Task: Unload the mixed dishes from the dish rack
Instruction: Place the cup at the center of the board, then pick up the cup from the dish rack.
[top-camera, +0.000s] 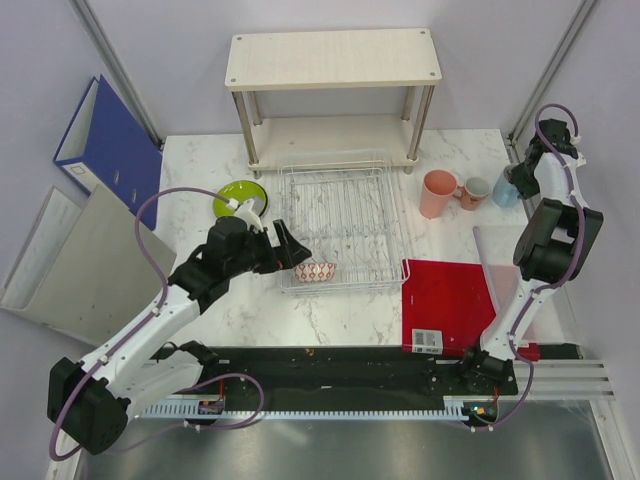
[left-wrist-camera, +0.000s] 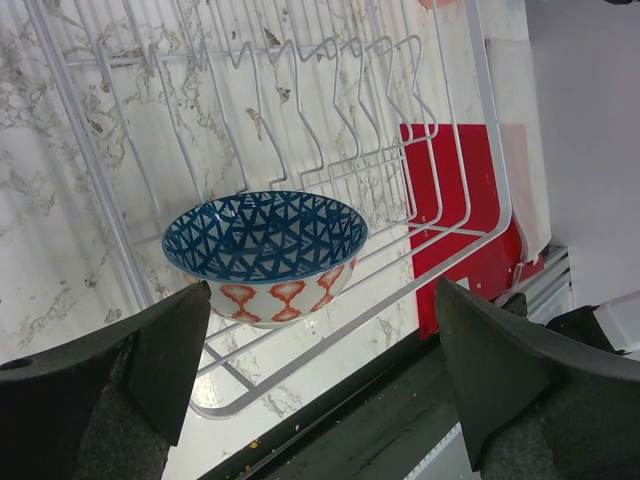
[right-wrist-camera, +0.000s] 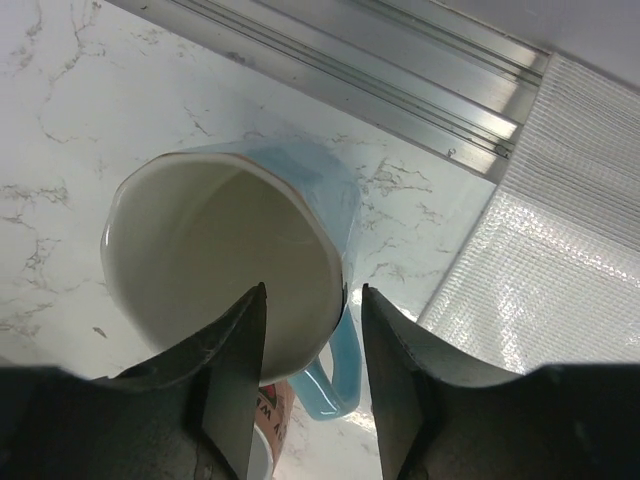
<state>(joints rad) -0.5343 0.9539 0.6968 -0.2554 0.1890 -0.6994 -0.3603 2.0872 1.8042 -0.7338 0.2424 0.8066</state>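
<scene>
Top external view: dish rack (top-camera: 345, 222), silver wire, centre of the marble table (top-camera: 250, 310), holding one item, the small bowl (top-camera: 316, 271), in its near-left corner. Lime-green plate (top-camera: 240, 200) lies on the table left of the rack. Tall pink cup (top-camera: 437, 193), small terracotta mug (top-camera: 476, 191) and light blue cup (top-camera: 506, 190) stand in a row to the rack's right, judged already unloaded. No dark red-black plate is seen. Left gripper (top-camera: 290, 250) sits at the rack's near-left corner, facing the bowl. Right gripper (top-camera: 514, 182) hangs over the blue cup.

Left wrist view: the bowl sits tipped on its side in the rack by the corner wires. The left fingers (left-wrist-camera: 170, 350) are spread to their widest on either side of it and clear of it, a spacing judged right for taking it across the rim.

Right wrist view: the blue cup stands upright on the table, handle toward the camera, close against the mug. The right fingers (right-wrist-camera: 235, 370) straddle its rim wall, one over the mouth and one outside above the handle, jaws partly apart with slack showing, so not clamped. A rim pinch suits a cup too wide to span.
</scene>
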